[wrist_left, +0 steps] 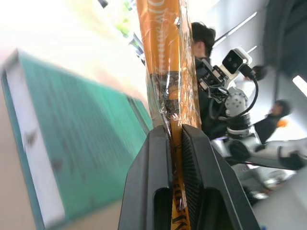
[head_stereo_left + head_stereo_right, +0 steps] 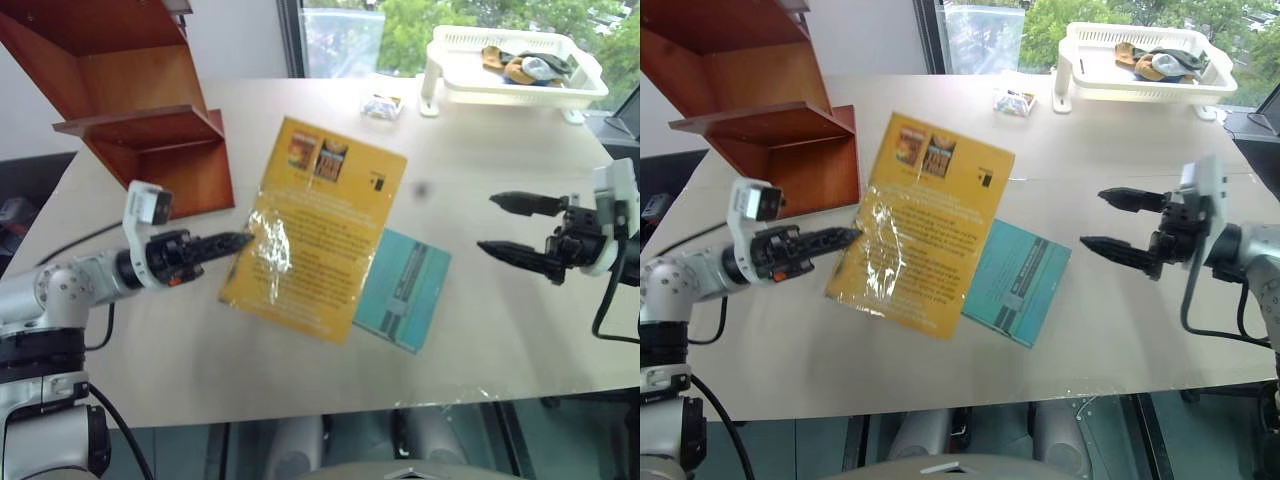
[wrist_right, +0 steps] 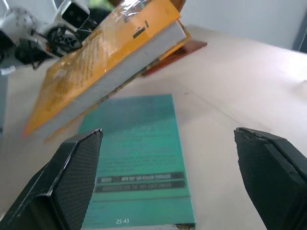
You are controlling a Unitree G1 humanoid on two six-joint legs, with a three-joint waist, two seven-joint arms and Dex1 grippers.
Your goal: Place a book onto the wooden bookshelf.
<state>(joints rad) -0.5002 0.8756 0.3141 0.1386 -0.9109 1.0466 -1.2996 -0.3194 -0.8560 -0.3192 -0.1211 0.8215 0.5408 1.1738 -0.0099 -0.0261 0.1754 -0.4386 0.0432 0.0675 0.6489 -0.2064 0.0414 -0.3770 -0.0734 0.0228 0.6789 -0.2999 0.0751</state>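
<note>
The orange-yellow book (image 2: 315, 225) hangs tilted just above the table, with my left gripper (image 2: 240, 241) shut on its left edge. In the left wrist view the two black fingers (image 1: 153, 182) pinch the yellow spine (image 1: 168, 57). Under its right part a teal-blue book (image 2: 405, 290) lies flat on the table. My right gripper (image 2: 487, 223) hovers open to the right of both books, holding nothing and pointing toward them. In the right wrist view the lifted book (image 3: 105, 52) shows its white page edge above the teal book (image 3: 139, 158). The wooden bookshelf (image 2: 140, 110) stands at the table's far left.
A white plastic basket (image 2: 520, 90) with a few small items sits at the far right by the window. A small wrapped packet (image 2: 382, 105) lies near it. The table's front edge runs close below the books.
</note>
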